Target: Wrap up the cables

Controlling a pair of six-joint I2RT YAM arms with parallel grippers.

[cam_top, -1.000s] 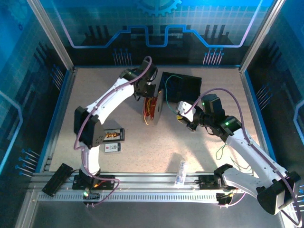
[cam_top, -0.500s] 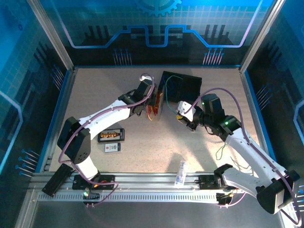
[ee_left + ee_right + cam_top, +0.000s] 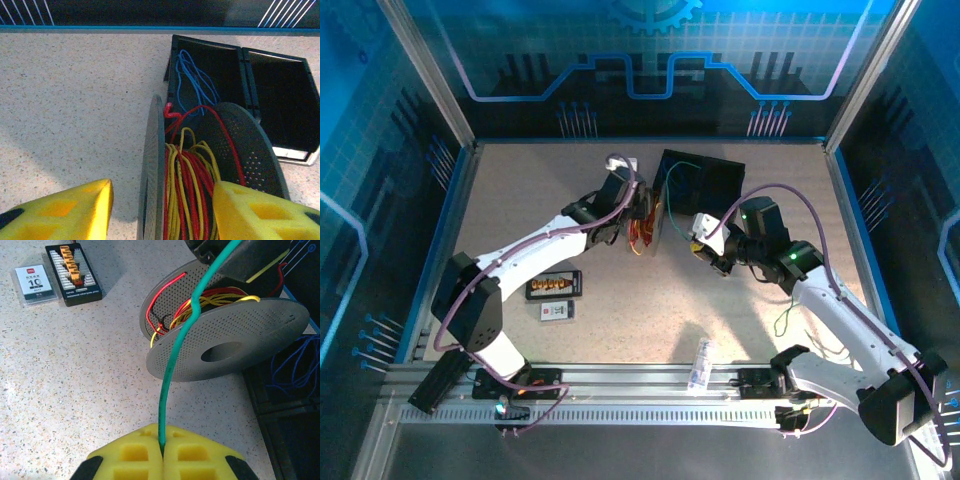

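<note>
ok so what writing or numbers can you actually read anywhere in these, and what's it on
"10": on the small white card lying beside the black board.
Red mark and fine print on the same card: too small to read.
White print along the black board's edge: too blurred to read.
Reel and cables: no writing to be seen.

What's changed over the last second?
The left arm sank its elbow toward the table's near left; the left gripper opened its fingers over the spool. The spool edged toward the black box. The right gripper kept the green cable pinched, barely moving.
</note>
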